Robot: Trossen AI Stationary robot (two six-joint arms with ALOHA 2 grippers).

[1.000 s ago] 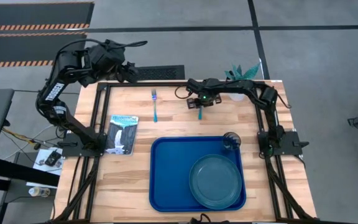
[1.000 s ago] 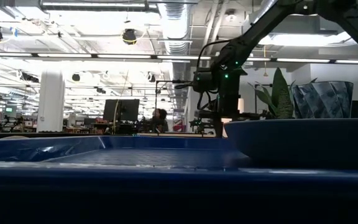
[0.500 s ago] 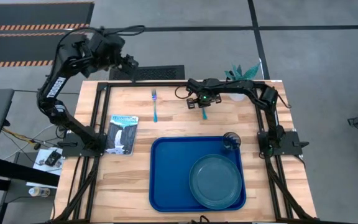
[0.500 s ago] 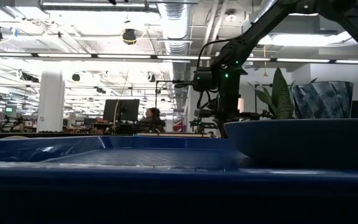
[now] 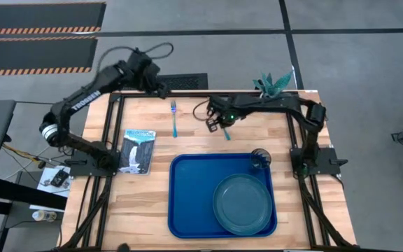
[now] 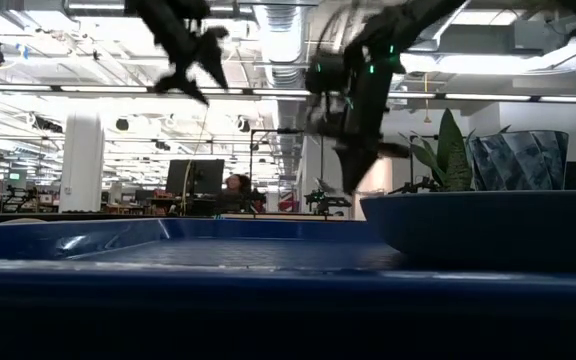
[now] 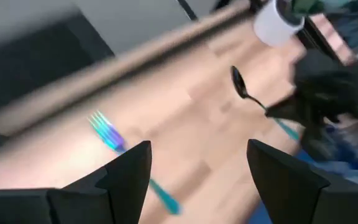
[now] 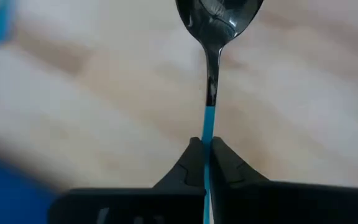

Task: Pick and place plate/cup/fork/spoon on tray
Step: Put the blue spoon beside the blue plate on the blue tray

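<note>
My right gripper (image 5: 215, 123) hangs over the table's far middle, shut on the spoon (image 8: 219, 15), which has a dark oval bowl and a light blue handle. The fork (image 5: 174, 117) lies flat on the wood to its left. My left gripper (image 5: 161, 89) is open above the table's far edge, just beyond the fork (image 7: 114, 138), with nothing between its fingers. The blue tray (image 5: 187, 203) lies at the near middle. The teal plate (image 5: 242, 203) and the dark cup (image 5: 260, 159) rest on it at its right. My right gripper pinches the spoon's light blue handle (image 8: 208, 127) between its two fingertips, on the stretch near the metal neck. The fingers slant steeply down from above. The bowl reaches out ahead of the fingers, and the handle's free end (image 5: 225, 133) sticks out toward the tray. The spoon is lifted clear of the wood.
A white pot with a green plant (image 5: 271, 84) stands at the far right corner. A flat printed packet (image 5: 137, 148) lies on the left part of the table. Bare wood shows between the fork and the tray.
My right gripper has risen from the table and drifted a little left, and the spoon has come up with it, clear of the wood. My left arm has swung down and rightward from beyond the far left corner toward the fork.
</note>
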